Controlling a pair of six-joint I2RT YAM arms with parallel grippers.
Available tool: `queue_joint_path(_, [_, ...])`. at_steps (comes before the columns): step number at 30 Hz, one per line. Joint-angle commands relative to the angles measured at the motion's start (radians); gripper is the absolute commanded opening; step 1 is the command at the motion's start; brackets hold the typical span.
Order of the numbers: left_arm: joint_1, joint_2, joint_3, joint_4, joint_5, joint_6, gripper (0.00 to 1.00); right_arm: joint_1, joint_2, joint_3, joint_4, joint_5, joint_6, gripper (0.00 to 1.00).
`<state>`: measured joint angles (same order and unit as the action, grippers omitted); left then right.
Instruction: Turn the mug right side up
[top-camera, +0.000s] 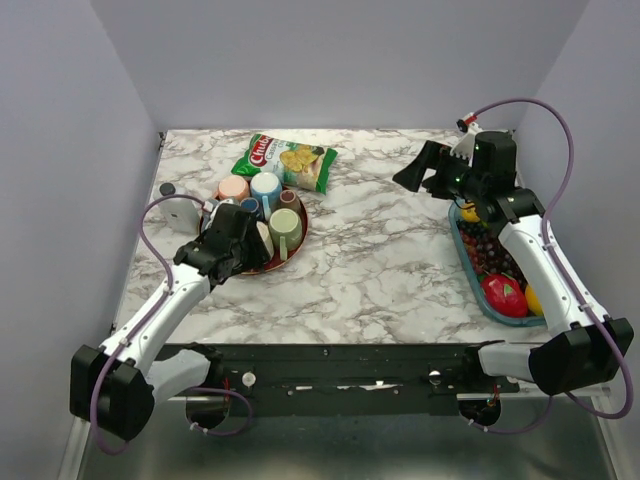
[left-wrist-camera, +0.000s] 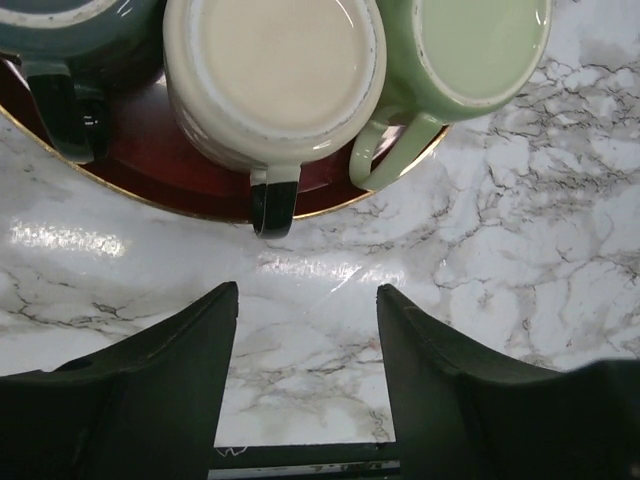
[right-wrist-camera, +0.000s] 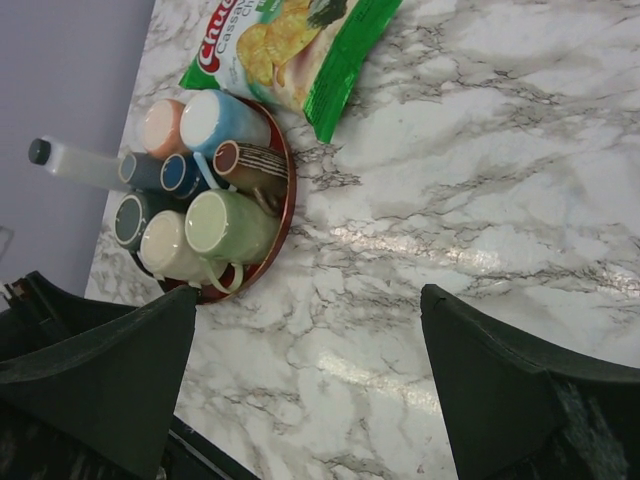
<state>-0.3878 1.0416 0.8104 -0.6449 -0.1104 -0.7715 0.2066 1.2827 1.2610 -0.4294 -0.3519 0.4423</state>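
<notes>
Left wrist view: the red tray (left-wrist-camera: 140, 150) along the frame's top holds a dark teal mug (left-wrist-camera: 95, 35), the cream mug (left-wrist-camera: 275, 75) and a green mug (left-wrist-camera: 480, 45), the cream one at top centre upright on its rim, base up, black handle (left-wrist-camera: 270, 205) pointing down-frame toward my left pincer (left-wrist-camera: 305, 295), parted and empty over the tabletop (left-wrist-camera: 520, 250).

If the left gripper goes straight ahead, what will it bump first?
Most likely the black handle of the upside-down cream ceramic mug on the round red tray, straight ahead of the left gripper; depth is hard to judge.
</notes>
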Motion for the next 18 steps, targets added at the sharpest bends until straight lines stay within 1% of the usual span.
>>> queue_joint_path(1, [-0.002, 0.07, 0.009, 0.097, -0.058, -0.017, 0.63, 0.013, 0.007, -0.005, 0.031, -0.009, 0.024, 0.99])
queue_joint_path(5, [-0.002, 0.133, 0.035, 0.094, -0.092, -0.003, 0.6, 0.017, 0.003, -0.015, 0.032, -0.006, 0.032, 0.99])
queue_joint_path(8, [-0.003, 0.17, 0.049, 0.1, -0.101, 0.008, 0.55, 0.016, -0.005, -0.028, 0.032, 0.004, 0.032, 0.98])
queue_joint_path(18, [-0.003, 0.274, 0.084, 0.088, -0.127, 0.005, 0.54, 0.017, -0.022, -0.066, 0.018, 0.037, 0.029, 0.98])
